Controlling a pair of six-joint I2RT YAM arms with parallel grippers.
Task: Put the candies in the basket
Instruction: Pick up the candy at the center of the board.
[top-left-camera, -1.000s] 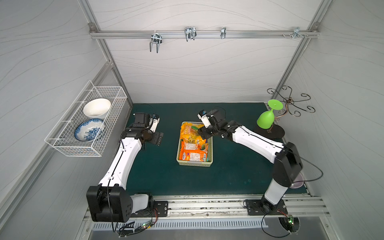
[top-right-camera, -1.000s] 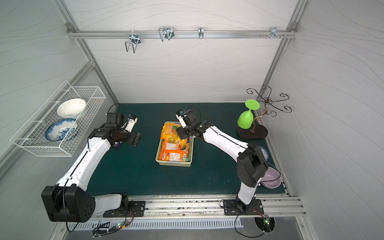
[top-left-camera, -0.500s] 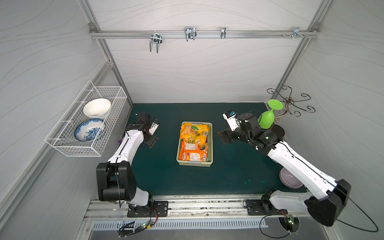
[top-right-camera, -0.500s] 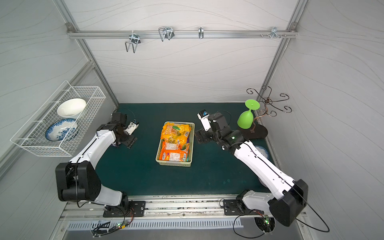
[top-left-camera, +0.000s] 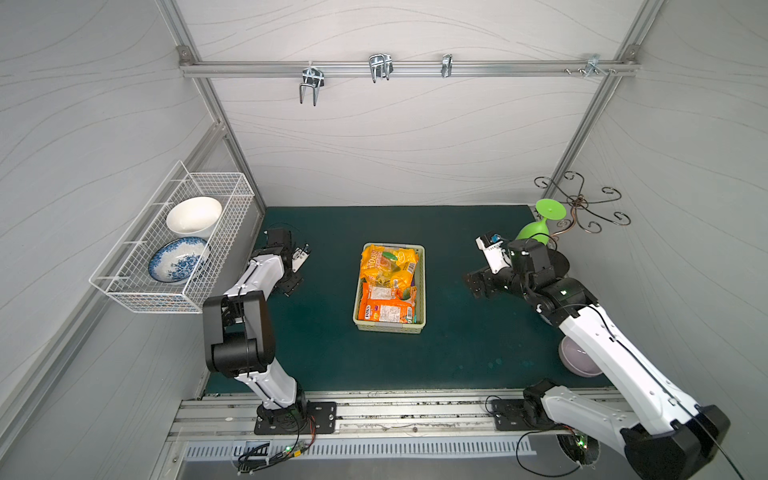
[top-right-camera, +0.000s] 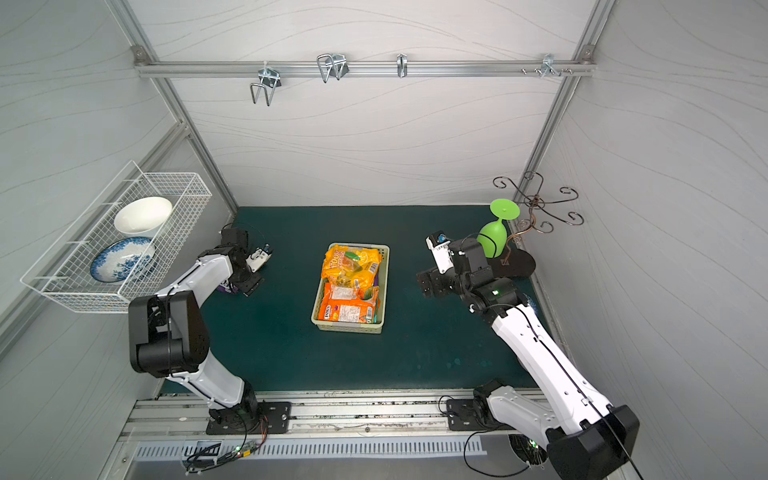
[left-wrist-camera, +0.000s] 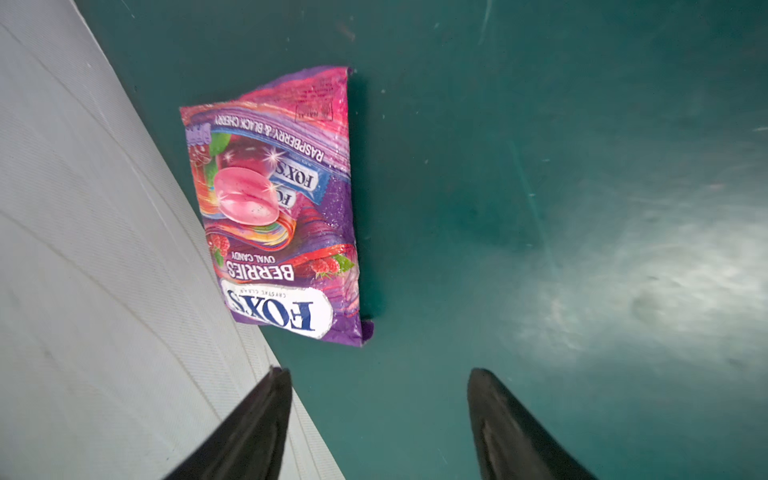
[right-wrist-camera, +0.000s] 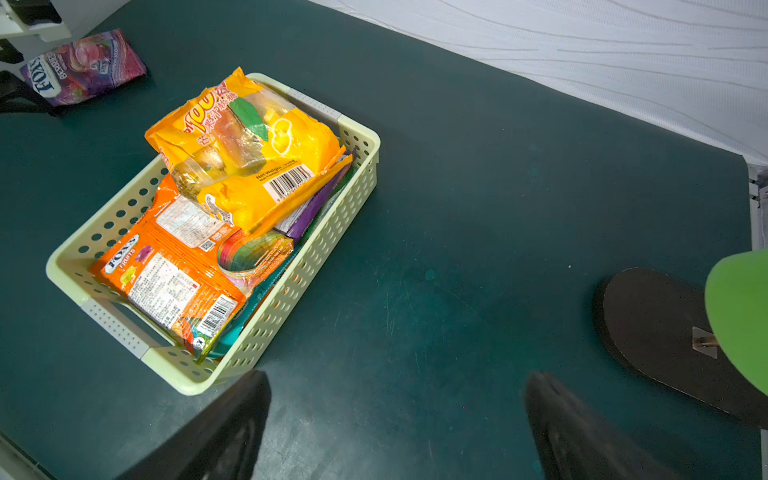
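Hovering near the purple FOX'S bag (left-wrist-camera: 274, 208), well left of the basket (right-wrist-camera: 324, 232), the left gripper (left-wrist-camera: 374, 374) is holding its jaws apart, empty. The right gripper (right-wrist-camera: 399, 378) is gaping wide beside the basket's stacked candy bags (right-wrist-camera: 245, 166).

1. Purple candy bag (top-right-camera: 226, 287): in a top view, the left arm (top-right-camera: 199, 274) covers all but a sliver.
2. In the basket (right-wrist-camera: 332, 220), orange bags (right-wrist-camera: 174, 266) bury the ones below. Only a purple edge (right-wrist-camera: 318, 205) and a teal edge (right-wrist-camera: 232, 336) show.
3. A lavender bowl (top-left-camera: 575, 368) sits half hidden behind the right arm (top-left-camera: 602, 345).
4. The right gripper (right-wrist-camera: 399, 382) has blurred fingers (right-wrist-camera: 232, 424), cut off at the wrist view's edge.
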